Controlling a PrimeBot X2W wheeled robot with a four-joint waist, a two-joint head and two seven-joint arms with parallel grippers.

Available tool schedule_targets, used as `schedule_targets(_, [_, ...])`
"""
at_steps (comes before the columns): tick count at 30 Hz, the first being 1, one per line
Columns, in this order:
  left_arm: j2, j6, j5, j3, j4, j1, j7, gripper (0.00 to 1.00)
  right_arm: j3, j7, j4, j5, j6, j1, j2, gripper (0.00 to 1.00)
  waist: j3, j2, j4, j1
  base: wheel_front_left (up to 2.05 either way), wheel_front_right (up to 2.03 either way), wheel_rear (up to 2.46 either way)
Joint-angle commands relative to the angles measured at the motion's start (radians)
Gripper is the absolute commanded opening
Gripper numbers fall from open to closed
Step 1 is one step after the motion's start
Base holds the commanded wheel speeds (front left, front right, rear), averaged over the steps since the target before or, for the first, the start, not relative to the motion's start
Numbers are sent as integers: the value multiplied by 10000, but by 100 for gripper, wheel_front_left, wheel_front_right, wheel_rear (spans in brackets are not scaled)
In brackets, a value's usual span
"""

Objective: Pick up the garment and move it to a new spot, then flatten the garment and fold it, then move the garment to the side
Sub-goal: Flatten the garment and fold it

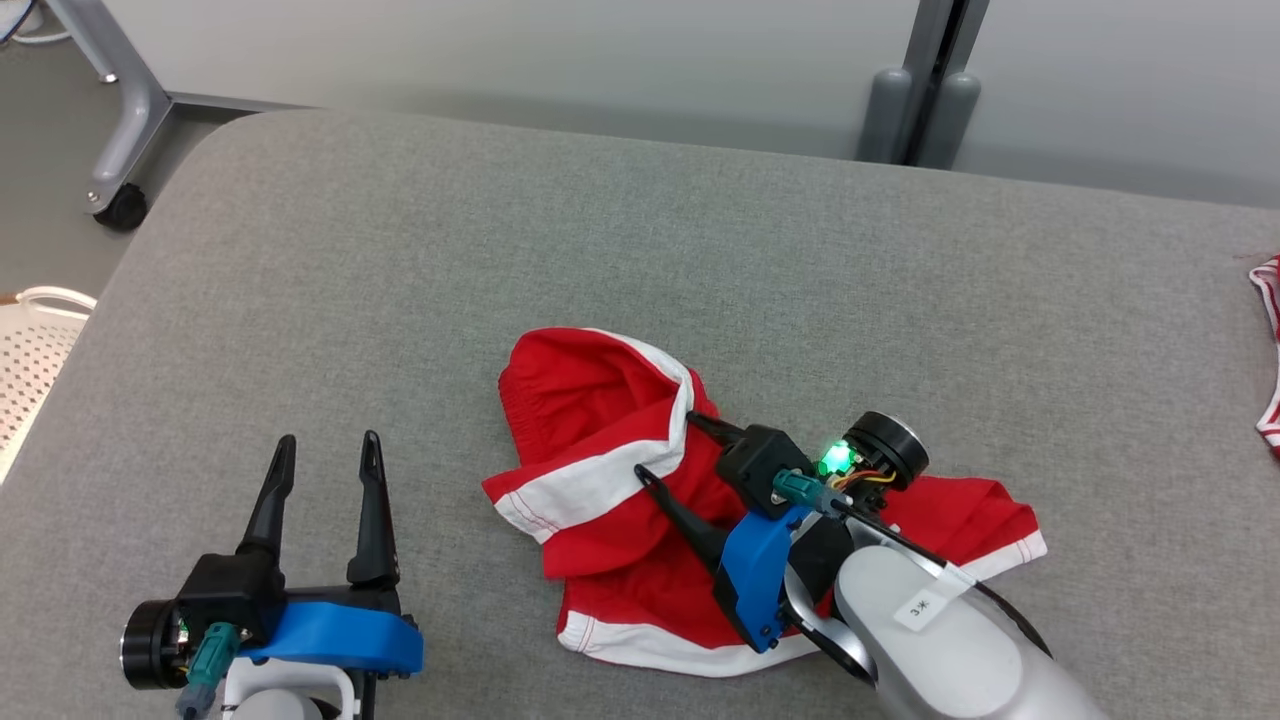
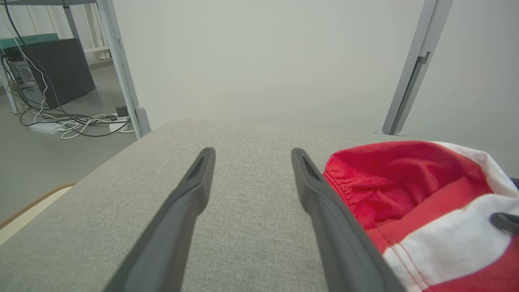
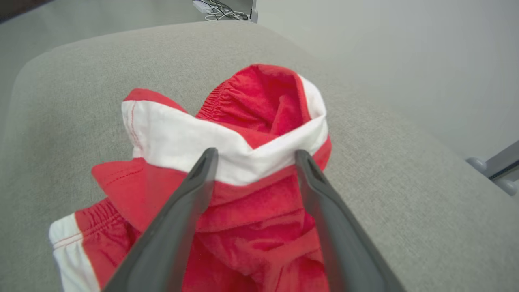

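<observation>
A crumpled red garment with white bands point(image 1: 580, 400) lies front-centre on the grey fabric-covered desk point(image 1: 500, 230). The first pick-up looks to be still to come. The right pincer point(image 1: 665, 444) is spread over the white band, grasping nothing, and the left pincer point(image 1: 329, 440) is released, well aside. Next it should pinch a fold. Its tips may touch the cloth, and the arm hides part of the garment.

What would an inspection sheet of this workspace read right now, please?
Surface: grey padded table, fabric-covered.
Job's things: red-and-white garment, crumpled, unfolded.
Clutter: striped cloth at the table's right edge.
Claws: left claw open, apart from the garment; right claw open over the garment, not closed on it.
Cables: floor cables, tangled, off the table.
Surroundings: white basket, wheeled frame, grey post.
</observation>
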Motion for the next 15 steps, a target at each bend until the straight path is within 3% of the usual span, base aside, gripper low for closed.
schedule_targets(1, [-18,18,-76,-4,-41,-207,-22,100,70,7,231,119,1,-213,35,100,135,-1,110,0,0,0,0])
schedule_targets(6, [-25,93,-167,-182,-57,-371,-24,100,441,-80,1332,400,1,-560,195,100,415,-1,259,0,0,0,0])
schedule_targets(7, [-27,120,-196,-215,-57,-400,-24,100,513,-111,1528,504,1,-619,214,77,438,-1,270,0,0,0,0])
schedule_targets(8, [-29,154,-236,-245,-57,-410,-24,100,562,-191,1703,643,1,-689,233,6,458,-1,278,0,0,0,0])
schedule_targets(9, [-30,179,-245,-269,-45,-413,-22,100,614,-253,1887,732,1,-772,242,0,473,-1,286,0,0,0,0])
schedule_targets(15, [-29,288,-300,-251,-7,-366,-22,100,467,-948,2709,1182,1,-1358,242,0,398,-1,140,0,0,0,0])
